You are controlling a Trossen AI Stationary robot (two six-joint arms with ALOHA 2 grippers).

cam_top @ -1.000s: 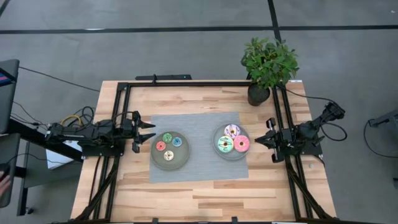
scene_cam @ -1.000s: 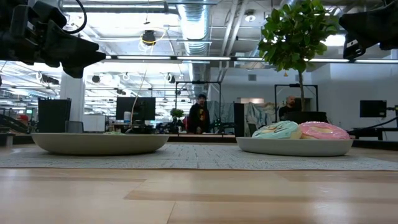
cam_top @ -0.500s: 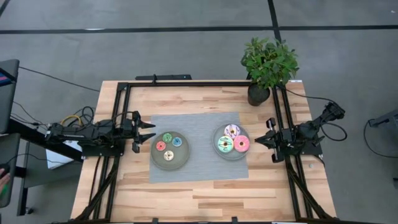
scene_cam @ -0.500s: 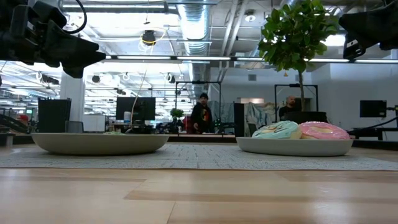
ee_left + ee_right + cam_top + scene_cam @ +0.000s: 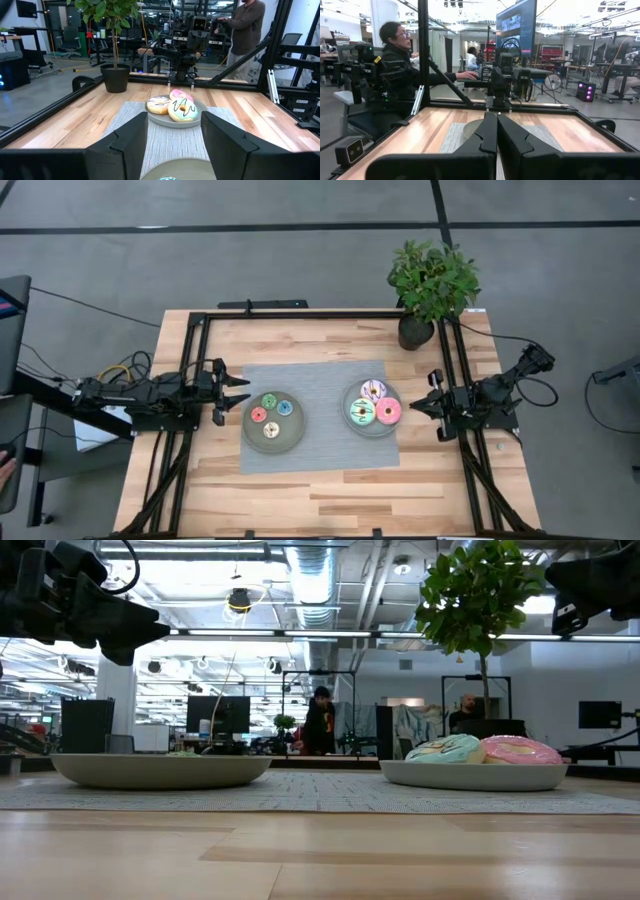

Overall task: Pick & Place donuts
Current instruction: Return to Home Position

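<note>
Wooden table (image 5: 330, 490), high view: small toy ring donuts (image 5: 271, 429) in left grey round plate (image 5: 291, 437), large frosted donuts (image 5: 388, 412) in right grey plate (image 5: 373, 434). Low: large ones proud of rim. Left wrist — left gripper (image 5: 173, 118) part open, empty. Right wrist — right gripper (image 5: 496, 120) pinched together. Risk: low homing swing clips plate rim.

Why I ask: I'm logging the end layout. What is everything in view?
Small donuts: four; green, blue, red, tan; in the left plate.
Large donuts: three; white-lilac, mint, pink; in the right plate.
Plates: two; grey; on the placemat.
Placemat: one; grey; table centre.
Potted plant: one; green; table's far right corner.
Table: one; light wood.
People: several seen; room beyond.
Left gripper: one; dark; open, left of the left plate.
Right gripper: one; dark; shut, right of the right plate.
</note>
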